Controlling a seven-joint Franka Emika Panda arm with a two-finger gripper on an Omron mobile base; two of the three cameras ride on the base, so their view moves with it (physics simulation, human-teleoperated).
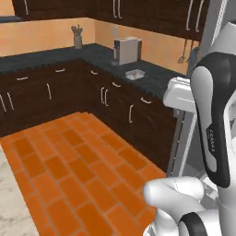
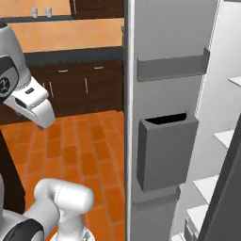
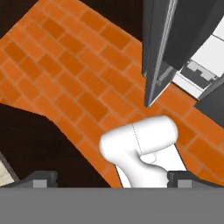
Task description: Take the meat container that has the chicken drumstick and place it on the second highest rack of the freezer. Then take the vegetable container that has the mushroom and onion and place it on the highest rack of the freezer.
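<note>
Gripper (image 3: 112, 180): seen in the hand view, its two dark fingertips (image 3: 40, 179) stood wide apart at the lower edge, nothing between them. It looked down on the orange brick floor (image 3: 78, 83).

Freezer (image 2: 207, 141): far right of the right base view, door swung open. Door inner face (image 2: 164, 117) grey, carrying an upper door bin (image 2: 172, 67) and a deeper lower door bin (image 2: 165, 153). White shelves (image 2: 227, 137) stepped down the interior at the right edge. In the hand view the door edge (image 3: 157, 52) ran down from the top, with the white interior to its right.

Small tray (image 1: 134, 74): on the dark countertop (image 1: 92, 53) in the left base view, far from the arm, just in front of a grey boxy appliance (image 1: 126, 50). An orange-brown item lay in it; too small to identify with certainty.

Utensil holder (image 1: 77, 38): far back on the same countertop, in the corner.

Dark wood cabinets (image 1: 55, 92): below the countertop, with pale handles.

Two small cups (image 2: 41, 11): top left of the right base view, on a high ledge.
</note>
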